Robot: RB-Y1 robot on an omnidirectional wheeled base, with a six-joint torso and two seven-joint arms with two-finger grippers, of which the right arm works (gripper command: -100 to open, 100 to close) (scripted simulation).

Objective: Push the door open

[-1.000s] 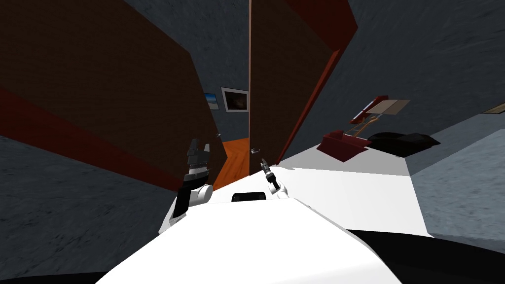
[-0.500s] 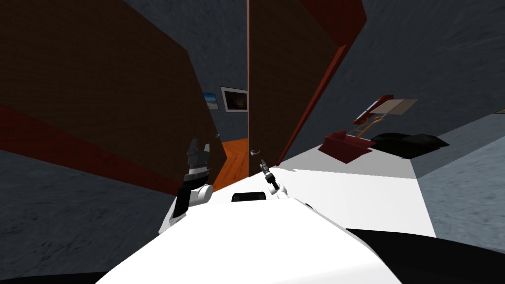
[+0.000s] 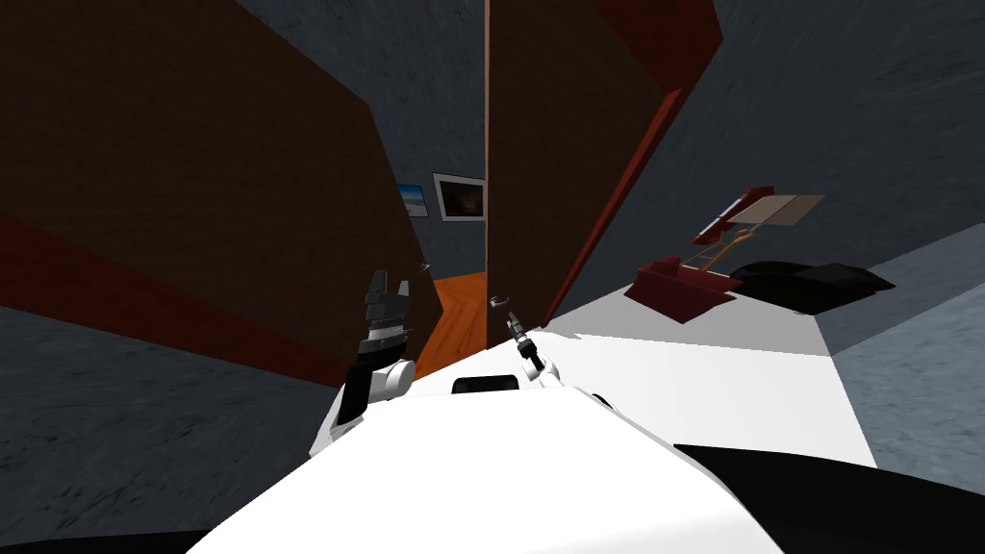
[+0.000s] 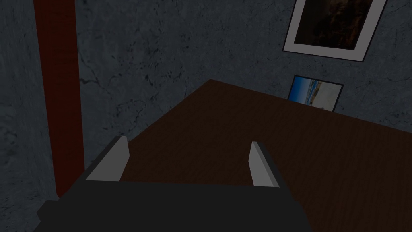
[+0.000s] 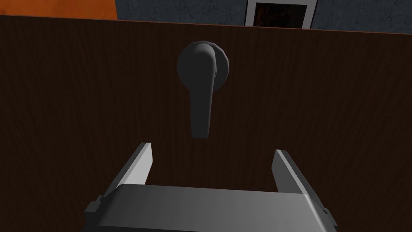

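The robot has crept forward, bringing the door (image 3: pixel 539 144) closer. It stands ajar just ahead of the right gripper (image 5: pixel 213 148), whose fingers gape empty below the handle (image 5: pixel 201 92). The door is stiff, hinged and probably weighty, so press its flat face near the handle. The left gripper (image 4: pixel 189 141) gapes empty too.

Dark brown door (image 5: pixel 80 100) stands ajar, grey lever handle (image 5: pixel 202 92).

Walls (image 3: pixel 846 96) dark grey, mottled; two framed pictures (image 3: pixel 459 197) hang on the far one. Orange floor (image 3: pixel 460 313) ahead, white floor (image 3: pixel 712 375) to the right, bearing dark red furniture (image 3: pixel 678 286).
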